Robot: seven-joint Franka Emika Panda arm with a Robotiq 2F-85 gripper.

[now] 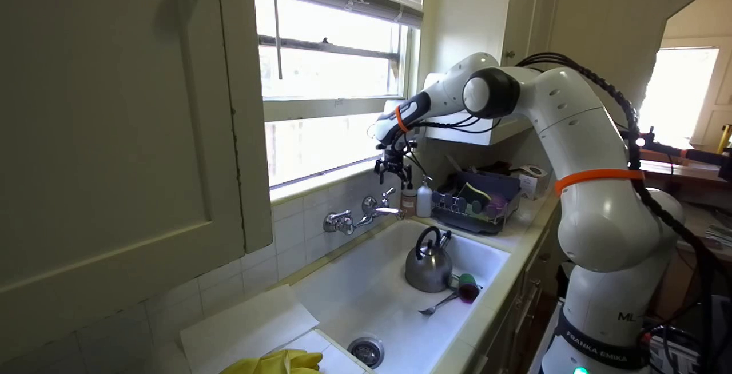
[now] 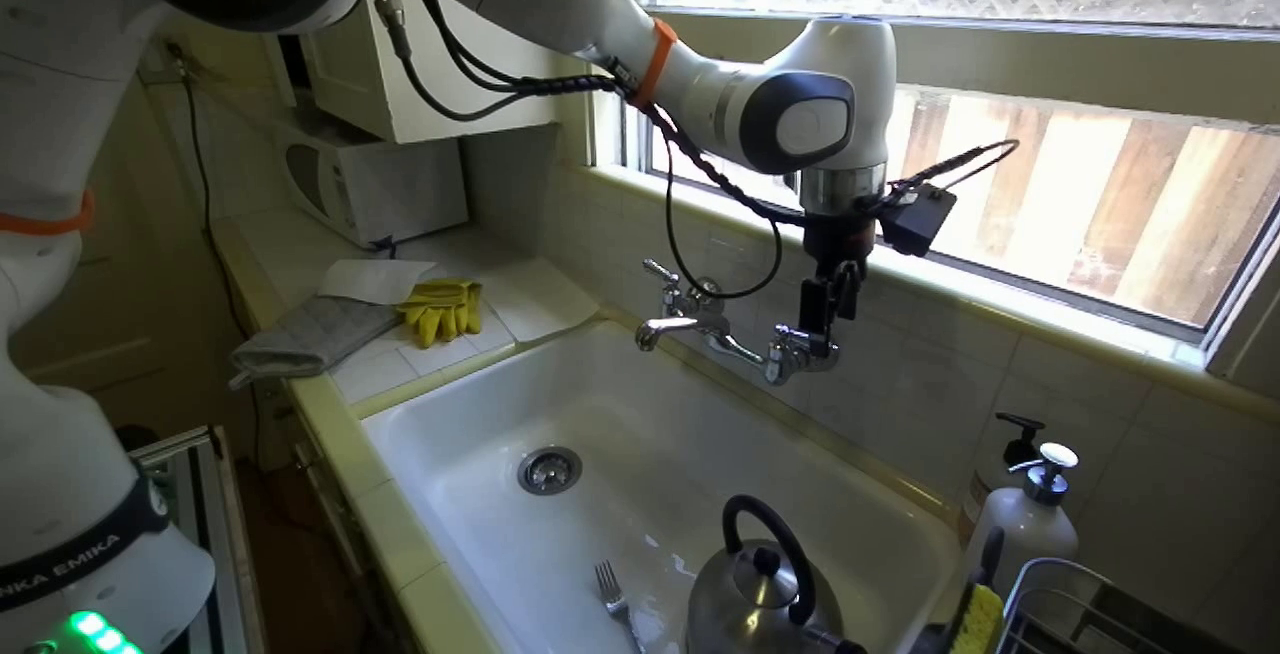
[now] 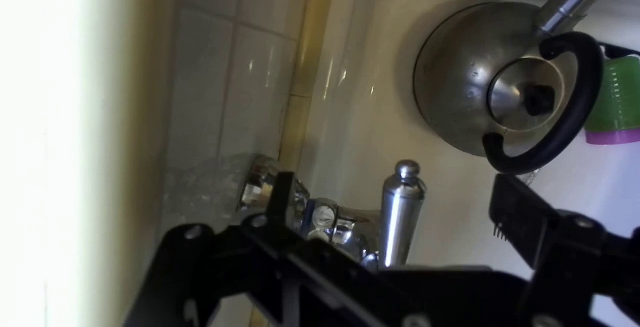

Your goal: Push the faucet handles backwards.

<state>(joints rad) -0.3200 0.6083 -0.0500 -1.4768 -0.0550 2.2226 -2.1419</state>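
Observation:
Two chrome faucet handles sit either side of a silver spout (image 1: 389, 212) on the tiled wall above the sink. In an exterior view, the near faucet handle (image 1: 343, 223) is uncovered and the far faucet handle (image 1: 387, 194) lies just below my gripper (image 1: 394, 179). In an exterior view, the left faucet handle (image 2: 660, 272) is clear of my gripper (image 2: 832, 319), whose fingers partly hide the right faucet handle (image 2: 790, 338). In the wrist view, one lever (image 3: 401, 217) lies between the spread fingers of my open gripper (image 3: 394, 183). Whether they touch it cannot be told.
A steel kettle (image 2: 750, 599) with an arched handle stands in the white sink (image 1: 366, 274), near a fork (image 2: 612, 589) and a green cup (image 3: 617, 97). The window sill (image 2: 990, 319) and wall are close to the gripper. Soap bottles (image 1: 424, 199) and a dish rack (image 1: 474, 208) stand beside the sink.

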